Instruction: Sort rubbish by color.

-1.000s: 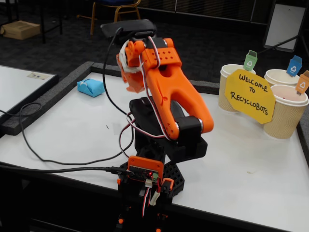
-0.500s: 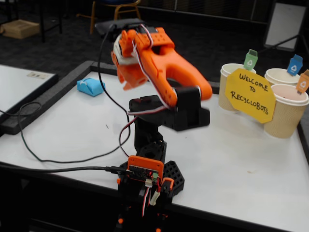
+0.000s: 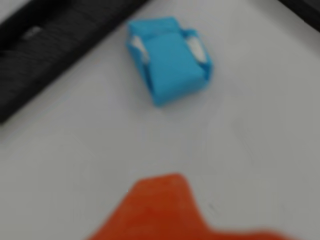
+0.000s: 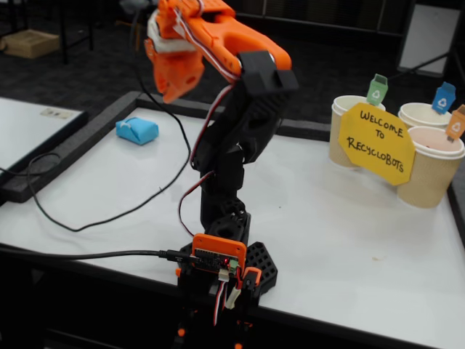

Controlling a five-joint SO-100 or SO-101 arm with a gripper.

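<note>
A: Arm's up and stretched toward the far left since the earlier fixed-view frames; it was folded low over its base before. Gripper (image 4: 173,91) now hangs high above the table (image 4: 349,240), tips pointing down.

B: Blue bundle?

A: Blue paper bundle (image 4: 136,131) hasn't moved. It lies on the table near the far-left edge, below the gripper and a bit to its left in the fixed view. No contact, well apart.

B: Wrist cam?

A: Blurry. The bundle (image 3: 167,59) sits ahead of the gripper, up-centre in the picture, next to the dark table border (image 3: 60,45). Only one orange finger (image 3: 160,210) shows at the bottom edge.

B: Jaws apart or together?

A: Cannot tell from either view. Nothing visible between them.

B: Right side?

A: Three paper cups (image 4: 429,171) with coloured tags and the yellow sign (image 4: 375,142), far right of the gripper. Green bundle not visible.
</note>
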